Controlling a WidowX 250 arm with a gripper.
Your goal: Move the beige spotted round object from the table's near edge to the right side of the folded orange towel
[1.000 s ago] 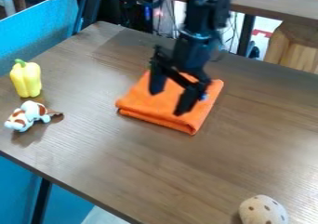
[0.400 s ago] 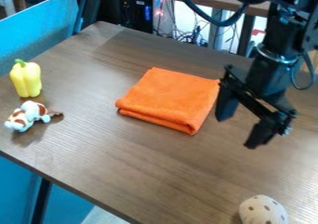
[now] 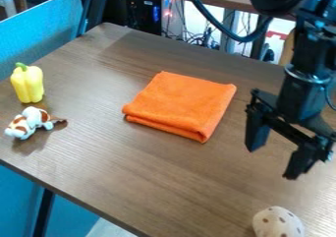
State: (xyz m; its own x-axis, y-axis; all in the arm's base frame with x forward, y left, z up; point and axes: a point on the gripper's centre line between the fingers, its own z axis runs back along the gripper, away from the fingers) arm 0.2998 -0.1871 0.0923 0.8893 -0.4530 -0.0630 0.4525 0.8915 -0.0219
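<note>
Gripper has traversed from above the folded orange cloth to the right side of the view, its fingers set wide apart. Cloth position is unchanged: flat near the middle of the wooden surface. Cloth form is roughly square, with a thick, rounded fold along the near edge.

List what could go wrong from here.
The open black gripper hangs near the round, dark-spotted cream object; a low sweep might set it rolling. If only its top layer were pinched, the folded orange cloth could come undone. The small white-and-brown toy animal sits near the brown table's edge; a knock might drop it.
</note>
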